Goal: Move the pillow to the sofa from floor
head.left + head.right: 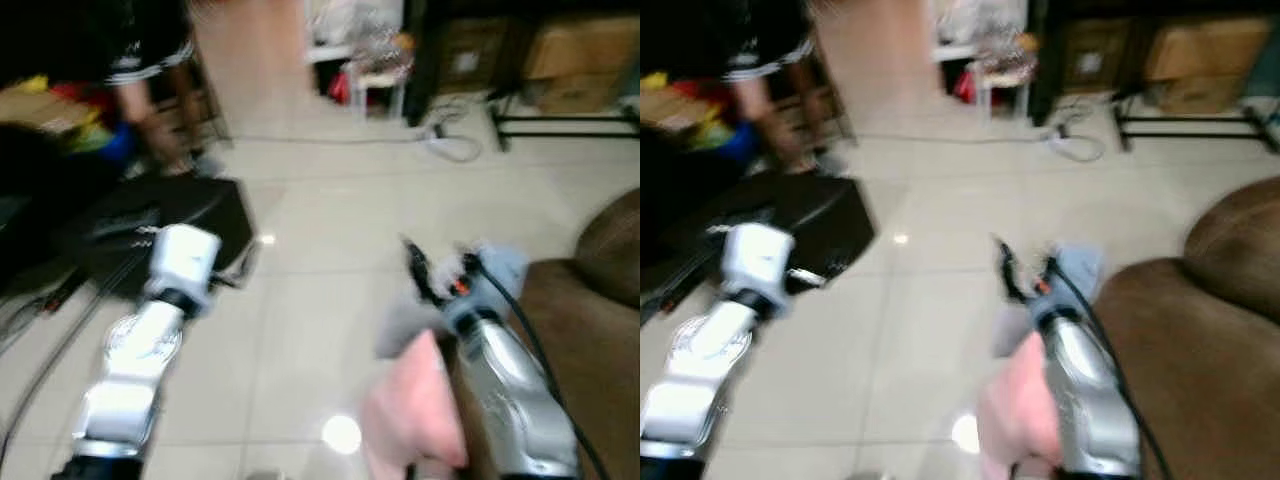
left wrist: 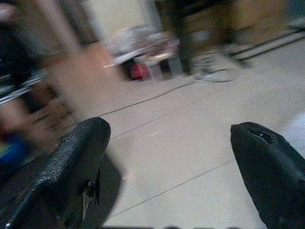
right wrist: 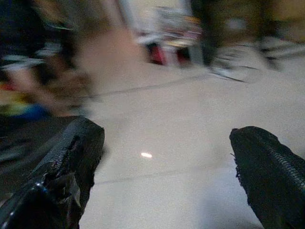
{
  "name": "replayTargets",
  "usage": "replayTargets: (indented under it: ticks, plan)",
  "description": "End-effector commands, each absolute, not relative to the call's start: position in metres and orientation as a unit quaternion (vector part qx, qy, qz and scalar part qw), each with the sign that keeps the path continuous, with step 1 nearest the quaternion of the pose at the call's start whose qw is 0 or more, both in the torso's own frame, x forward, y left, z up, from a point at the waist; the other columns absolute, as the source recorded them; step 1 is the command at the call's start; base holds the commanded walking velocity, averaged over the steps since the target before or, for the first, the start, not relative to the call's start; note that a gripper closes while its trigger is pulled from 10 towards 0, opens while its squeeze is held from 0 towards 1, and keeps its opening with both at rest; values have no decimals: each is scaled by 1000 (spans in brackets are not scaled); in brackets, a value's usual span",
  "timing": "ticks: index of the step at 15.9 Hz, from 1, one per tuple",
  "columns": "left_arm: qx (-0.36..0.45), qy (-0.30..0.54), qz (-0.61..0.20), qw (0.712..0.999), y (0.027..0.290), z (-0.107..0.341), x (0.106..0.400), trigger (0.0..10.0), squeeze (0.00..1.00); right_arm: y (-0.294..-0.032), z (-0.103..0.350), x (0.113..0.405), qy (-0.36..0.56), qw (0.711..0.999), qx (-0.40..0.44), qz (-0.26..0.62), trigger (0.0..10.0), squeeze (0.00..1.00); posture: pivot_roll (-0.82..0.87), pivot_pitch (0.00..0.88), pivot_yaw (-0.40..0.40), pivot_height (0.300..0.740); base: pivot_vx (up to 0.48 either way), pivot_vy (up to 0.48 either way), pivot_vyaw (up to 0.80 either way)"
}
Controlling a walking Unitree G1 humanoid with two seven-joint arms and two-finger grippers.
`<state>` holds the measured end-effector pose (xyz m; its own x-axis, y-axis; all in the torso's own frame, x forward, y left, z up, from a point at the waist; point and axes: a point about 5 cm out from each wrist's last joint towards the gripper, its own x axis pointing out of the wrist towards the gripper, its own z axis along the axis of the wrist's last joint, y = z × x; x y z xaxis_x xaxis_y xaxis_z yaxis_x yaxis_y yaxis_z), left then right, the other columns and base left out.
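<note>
- The soft pink fabric pillow (image 1: 415, 415) is the nearest thing, low in the head views, on the floor below the right silver arm and just beside the brown upholstered sofa (image 1: 1200, 330).
- The right gripper (image 3: 167, 171) shows its two black fingers (image 3: 71, 157) spread wide with nothing between them, pointing out over the pale tiled floor (image 1: 320, 250), a little further from the sofa than the pillow.
- The left gripper (image 2: 167, 176) is also spread open and empty, held well apart from the sofa on the far side of the pillow.
- Beyond it, further still from the sofa, a flat black case (image 1: 150, 225) lies on the floor.
- Farthest from the sofa, a person (image 1: 140, 60) stands by cluttered furniture.
- My judgement: the step in hand is approaching while the robot moves, since the views are smeared. Next, the pillow needs a sure hold and a lift across onto the sofa seat.
</note>
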<state>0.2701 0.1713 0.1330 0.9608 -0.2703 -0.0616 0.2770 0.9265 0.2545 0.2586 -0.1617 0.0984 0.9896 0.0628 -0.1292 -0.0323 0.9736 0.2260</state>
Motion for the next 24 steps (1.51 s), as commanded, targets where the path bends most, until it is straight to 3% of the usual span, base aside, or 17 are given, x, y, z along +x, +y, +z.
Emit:
replayTargets:
  ticks: [1, 14, 24]
  plan:
    - [140, 16, -136, 981, 177, 133, 269, 10000, 0, -159, 99, 258, 67, 991, 116, 24, 10000, 0, -205, 0, 103, 740, 0, 0, 0]
    - [146, 17, -146, 978, 173, 130, 274, 10000, 0, -166, 89, 254, 84, 993, 87, 3, 10000, 0, -216, 0, 113, 740, 0, 0, 0]
    - [149, 16, -133, 980, 177, 129, 276, 10000, 0, -175, 88, 250, 81, 993, 87, -20, 10000, 0, -219, 0, 114, 740, 0, 0, -775]
